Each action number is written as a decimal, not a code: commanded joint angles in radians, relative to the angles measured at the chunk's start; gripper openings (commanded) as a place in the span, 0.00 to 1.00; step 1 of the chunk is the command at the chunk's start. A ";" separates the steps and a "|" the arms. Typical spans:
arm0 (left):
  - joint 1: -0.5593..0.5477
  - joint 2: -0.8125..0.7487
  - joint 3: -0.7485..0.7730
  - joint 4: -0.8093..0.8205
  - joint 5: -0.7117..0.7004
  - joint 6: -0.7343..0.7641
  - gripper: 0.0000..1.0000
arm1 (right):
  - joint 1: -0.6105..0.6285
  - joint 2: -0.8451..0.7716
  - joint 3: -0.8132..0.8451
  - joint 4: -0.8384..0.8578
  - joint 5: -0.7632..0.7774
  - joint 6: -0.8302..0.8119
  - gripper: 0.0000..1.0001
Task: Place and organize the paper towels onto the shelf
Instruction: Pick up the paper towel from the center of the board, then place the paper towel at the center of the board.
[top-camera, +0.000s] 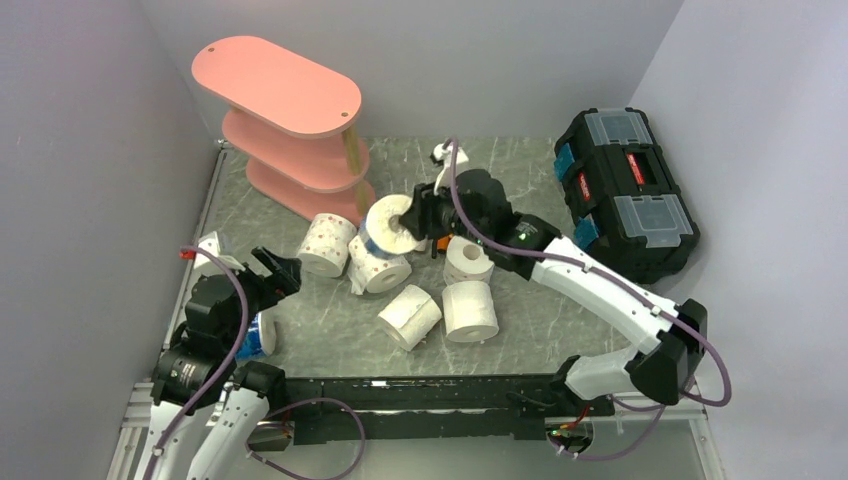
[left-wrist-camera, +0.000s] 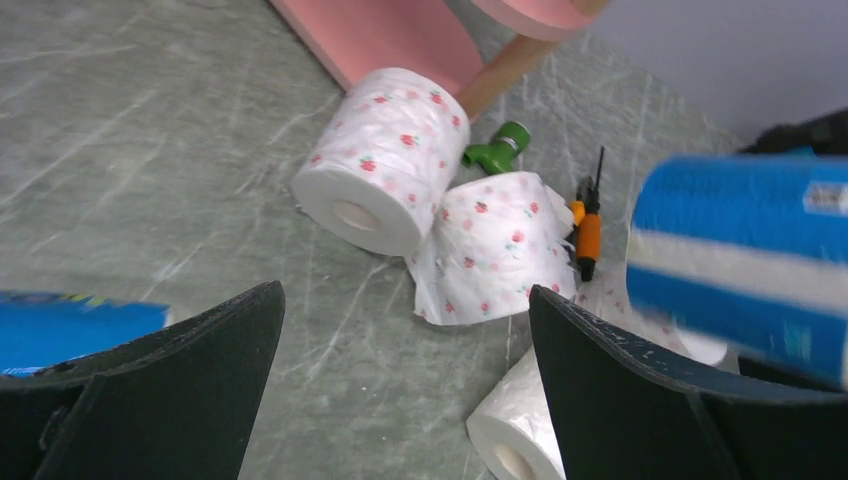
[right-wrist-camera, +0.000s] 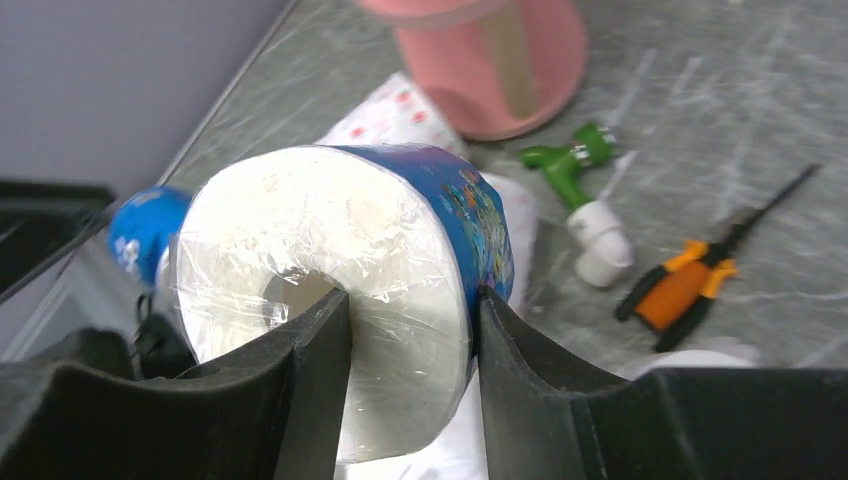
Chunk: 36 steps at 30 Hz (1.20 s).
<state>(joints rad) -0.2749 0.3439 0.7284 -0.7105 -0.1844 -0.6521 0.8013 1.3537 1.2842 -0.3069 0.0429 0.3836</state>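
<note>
My right gripper (top-camera: 412, 218) is shut on a blue-wrapped paper towel roll (top-camera: 388, 226), lifted just right of the foot of the pink shelf (top-camera: 290, 120). In the right wrist view one finger sits in the roll's core (right-wrist-camera: 340, 270) and the other on its wrapper, with the gripper (right-wrist-camera: 415, 310) closed on the wall. My left gripper (top-camera: 280, 272) is open and empty above the table, also in its wrist view (left-wrist-camera: 405, 330). Two pink-dotted rolls (top-camera: 327, 243) (top-camera: 383, 268) lie ahead of it. Three plain rolls (top-camera: 410, 315) (top-camera: 470, 310) (top-camera: 467, 260) lie mid-table. A second blue-wrapped roll (top-camera: 262, 335) lies beside the left arm.
A black toolbox (top-camera: 625, 190) stands at the far right. A white-and-green plastic tool (right-wrist-camera: 580, 170) and orange pliers (right-wrist-camera: 690, 280) lie on the table near the shelf's foot (right-wrist-camera: 490, 60). Grey walls enclose the left, back and right.
</note>
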 joint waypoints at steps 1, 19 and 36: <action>-0.002 -0.034 0.061 -0.127 -0.179 -0.067 0.99 | 0.115 -0.024 -0.012 0.065 -0.038 0.007 0.36; -0.002 -0.121 0.050 -0.170 -0.197 -0.093 0.99 | 0.343 0.353 0.088 0.036 -0.069 0.031 0.36; -0.003 -0.104 -0.030 -0.115 -0.108 -0.090 0.99 | 0.350 0.411 0.073 -0.011 -0.021 0.027 0.60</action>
<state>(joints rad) -0.2749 0.2398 0.7136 -0.8745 -0.3195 -0.7429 1.1492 1.7569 1.3075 -0.3351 -0.0032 0.4030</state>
